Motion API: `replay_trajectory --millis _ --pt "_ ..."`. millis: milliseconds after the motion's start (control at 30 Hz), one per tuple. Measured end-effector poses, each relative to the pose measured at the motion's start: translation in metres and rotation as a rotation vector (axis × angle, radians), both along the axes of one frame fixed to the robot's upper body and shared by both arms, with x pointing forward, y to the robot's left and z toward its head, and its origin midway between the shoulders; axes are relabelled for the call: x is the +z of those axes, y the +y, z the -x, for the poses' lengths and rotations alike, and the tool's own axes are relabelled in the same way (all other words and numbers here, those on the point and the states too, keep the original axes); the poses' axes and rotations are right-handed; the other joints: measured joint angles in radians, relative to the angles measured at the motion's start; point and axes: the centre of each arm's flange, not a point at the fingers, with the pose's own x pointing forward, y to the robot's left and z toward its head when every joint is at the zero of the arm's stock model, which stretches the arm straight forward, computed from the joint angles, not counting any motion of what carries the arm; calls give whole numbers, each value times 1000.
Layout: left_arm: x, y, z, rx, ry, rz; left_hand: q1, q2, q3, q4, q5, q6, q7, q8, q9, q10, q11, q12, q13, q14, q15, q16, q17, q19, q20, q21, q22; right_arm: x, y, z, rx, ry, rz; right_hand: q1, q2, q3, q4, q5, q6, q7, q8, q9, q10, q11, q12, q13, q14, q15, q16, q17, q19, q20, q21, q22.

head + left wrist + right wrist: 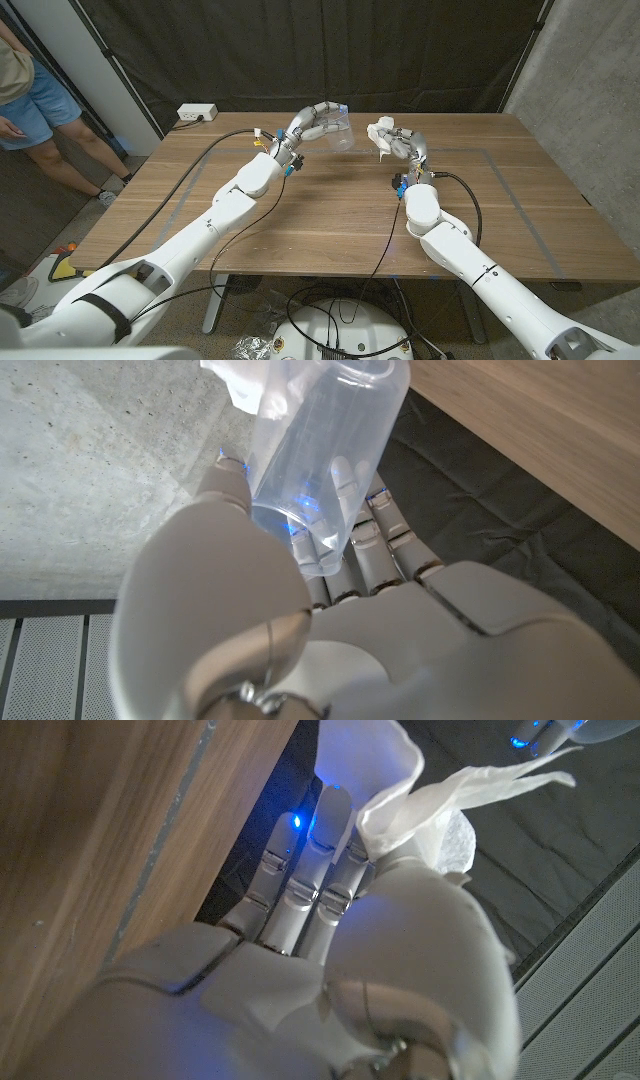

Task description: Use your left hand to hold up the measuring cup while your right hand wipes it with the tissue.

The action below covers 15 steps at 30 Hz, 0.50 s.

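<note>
Right now the left hand [312, 122] grips the clear measuring cup [341, 130] aloft over the table's [330, 215] far side, and the right hand [400, 143] pinches the tissue [381, 133] just beside it w/o touching. Wipe step looks abt to start; next move needs the tissue brought onto the cup wall. Cup's rim is cut off in the left wrist view, and contact btwn tissue and cup is hard to judge.

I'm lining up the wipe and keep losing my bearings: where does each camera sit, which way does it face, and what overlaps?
Head view: on the robot's head, looking down over the table; both arms, left hand, right hand.
Left wrist view: behind the left hand, facing the measuring cup it holds.
Right wrist view: behind the right hand, facing the tissue it grips.
Shared: cup and tissue also show from the head.
</note>
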Motion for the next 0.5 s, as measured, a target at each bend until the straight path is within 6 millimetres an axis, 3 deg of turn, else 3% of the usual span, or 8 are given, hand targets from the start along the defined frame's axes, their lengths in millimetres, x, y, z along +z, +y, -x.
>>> replay_trajectory --millis 500 --pt "-5 27 8 126 -4 -79 0 0 0 0 0 0 0 0 0 0 0 0 3 0 0 3 5 -5 5 4 0 13 -2 6 -275 -129 339 1 -1 -4 4 0 0 0 -4 7 0 0 -8 4 -3 1 -9 5 -13 2 -12 0"
